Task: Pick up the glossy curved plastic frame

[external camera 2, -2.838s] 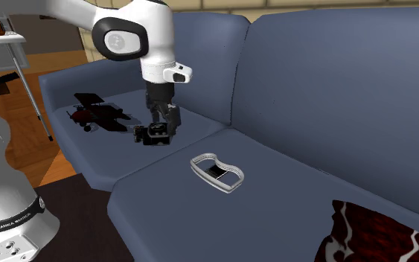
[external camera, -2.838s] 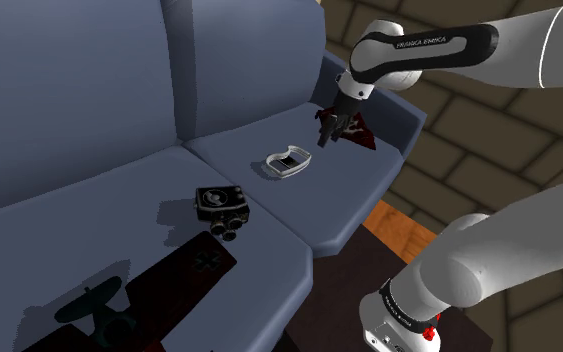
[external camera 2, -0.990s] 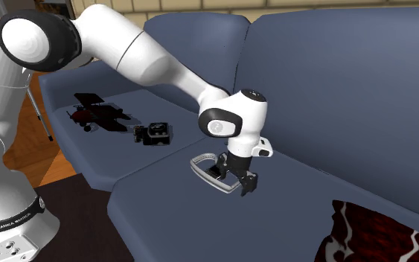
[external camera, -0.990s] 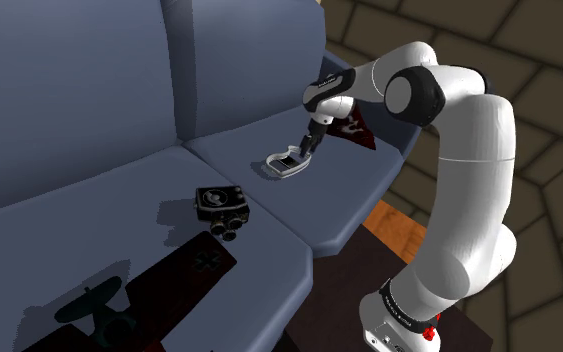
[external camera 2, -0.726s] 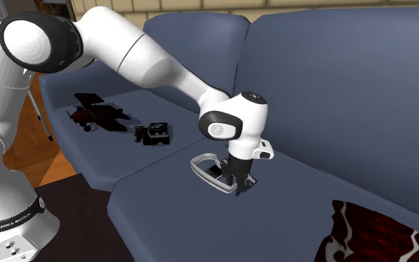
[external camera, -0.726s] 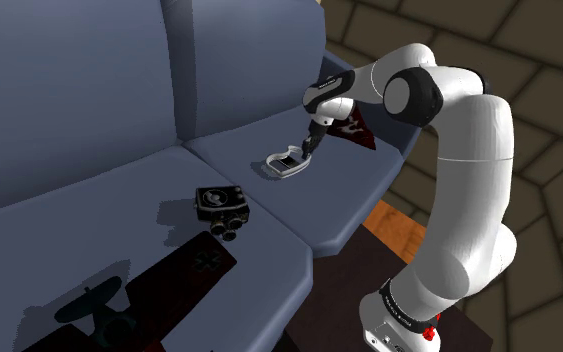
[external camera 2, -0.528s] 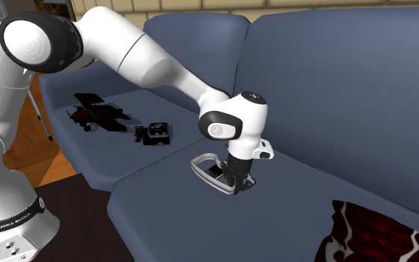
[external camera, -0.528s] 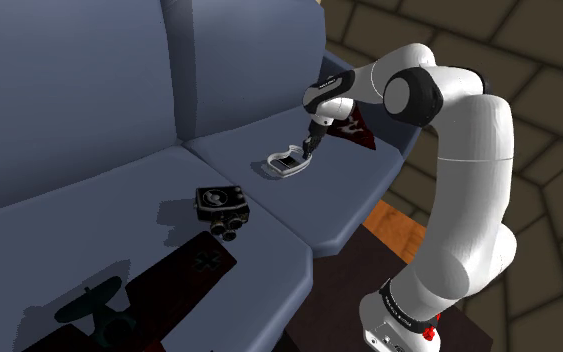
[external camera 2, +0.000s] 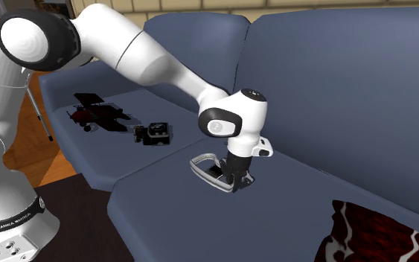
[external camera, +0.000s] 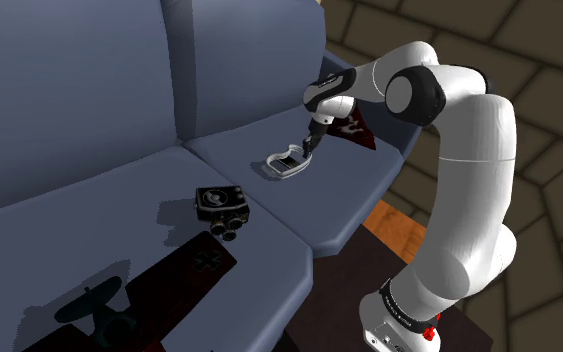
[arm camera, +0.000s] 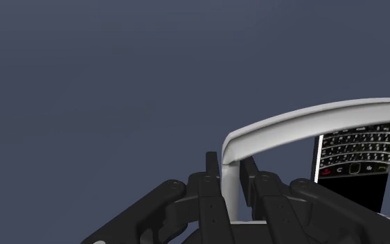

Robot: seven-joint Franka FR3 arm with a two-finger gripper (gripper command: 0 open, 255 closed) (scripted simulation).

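Observation:
The frame (external camera: 283, 165) is a glossy white curved loop lying on the blue-grey sofa seat (external camera: 339, 190), with a small black phone (arm camera: 356, 163) inside it. My gripper (external camera: 309, 150) points down at the end of the frame nearest the red cloth. In the wrist view the black fingers (arm camera: 213, 173) clasp the frame's white rim (arm camera: 304, 121) between them, so the gripper (arm camera: 231, 170) is shut on it. From the second exterior view the gripper (external camera 2: 236, 182) stands over the frame (external camera 2: 202, 164), which is at or just above the cushion.
A black camera (external camera: 221, 205) sits on the neighbouring cushion, also seen as the camera (external camera 2: 154, 134) in the second exterior view. A dark toy biplane (external camera 2: 96, 113) lies further along. A dark red patterned cloth (external camera 2: 371, 234) lies beyond the frame. The sofa back (external camera 2: 334, 89) rises behind.
The fingers, open around the frame's rim a second ago, have closed on it. The arm has barely moved and the frame has shifted only slightly.

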